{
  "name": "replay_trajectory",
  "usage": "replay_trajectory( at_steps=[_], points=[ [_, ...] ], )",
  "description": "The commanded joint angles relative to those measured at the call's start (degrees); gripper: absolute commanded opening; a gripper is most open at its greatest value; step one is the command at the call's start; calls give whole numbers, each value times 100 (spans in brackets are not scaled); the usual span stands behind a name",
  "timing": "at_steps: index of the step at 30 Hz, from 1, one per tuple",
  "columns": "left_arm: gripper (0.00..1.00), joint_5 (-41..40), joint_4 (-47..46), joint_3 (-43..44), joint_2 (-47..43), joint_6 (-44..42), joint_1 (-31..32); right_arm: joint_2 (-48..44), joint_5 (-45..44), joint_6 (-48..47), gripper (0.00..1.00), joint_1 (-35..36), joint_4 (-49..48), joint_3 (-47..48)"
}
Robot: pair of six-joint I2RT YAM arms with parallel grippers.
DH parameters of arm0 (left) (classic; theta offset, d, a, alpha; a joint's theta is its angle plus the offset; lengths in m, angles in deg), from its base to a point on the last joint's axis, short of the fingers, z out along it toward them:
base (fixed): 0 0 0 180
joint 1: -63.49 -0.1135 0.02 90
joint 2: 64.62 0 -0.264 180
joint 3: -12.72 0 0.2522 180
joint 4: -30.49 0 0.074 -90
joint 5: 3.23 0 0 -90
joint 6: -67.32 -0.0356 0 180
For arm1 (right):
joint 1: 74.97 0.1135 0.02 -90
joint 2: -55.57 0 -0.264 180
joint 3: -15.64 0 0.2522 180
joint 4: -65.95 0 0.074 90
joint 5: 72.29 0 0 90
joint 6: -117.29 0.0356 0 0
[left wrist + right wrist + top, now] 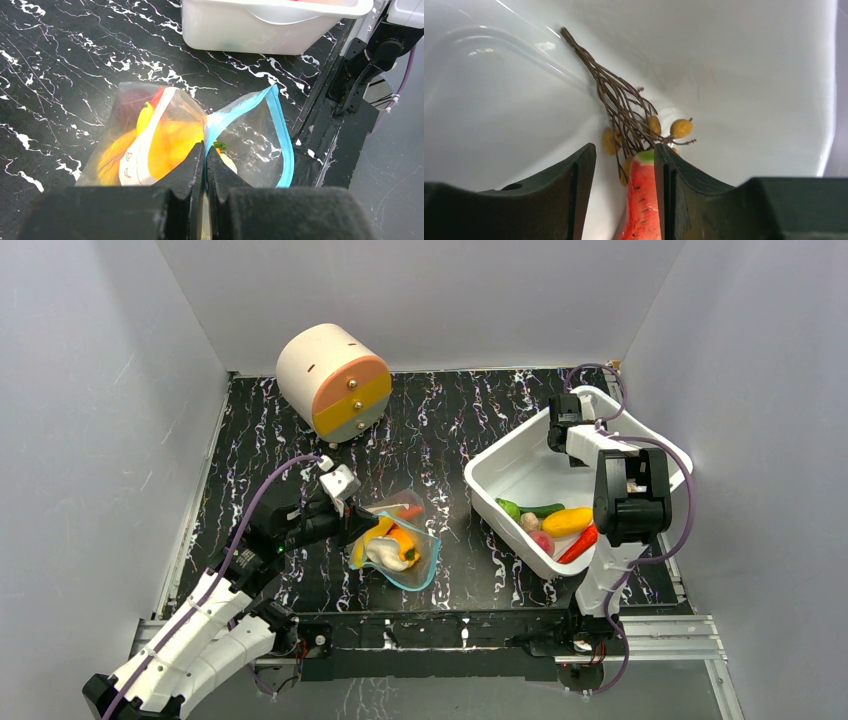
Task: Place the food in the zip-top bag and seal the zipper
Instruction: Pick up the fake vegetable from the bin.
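1. Right jaws fill the wrist view, half open inside the tub (734, 60). A red slice (642, 205) stands between them, touching one finger with a gap at the other. I judge it is not yet gripped.
2. Close square on the slice alone. The twig bunch (624, 107) lies just beyond its tip and could snag, so keep the fingertips short of it.
3. Lift straight up until clear of the tub wall, then cross over.
4. Left jaws are shut on the mouth edge of the bag (250, 135), which lies on the bench (60, 75) before the left arm. Yellow pieces (175, 145) are inside, and the zipper (284, 135) is unsealed and curves open to one side.
5. Bring the slice to that open side, low and slow — the film looks floppy, and a push could fold the mouth shut.
6. Let go only once the slice is past the zipper.
7. A cucumber (515, 508) and chili (580, 543) wait in the tub — sealing comes last.
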Motion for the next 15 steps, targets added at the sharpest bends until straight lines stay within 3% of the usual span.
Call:
replay_trajectory(
  at_steps=[1,8,15],
  points=[
    [0,-68,-27,8,-46,-65,30,256,90,-266,44,-7,-474,268],
    [0,-111,-18,8,-45,-74,27,477,258,-690,39,-7,-968,343],
    [0,-148,-30,9,-55,-81,26,690,535,-646,39,-212,-688,769]
  ],
)
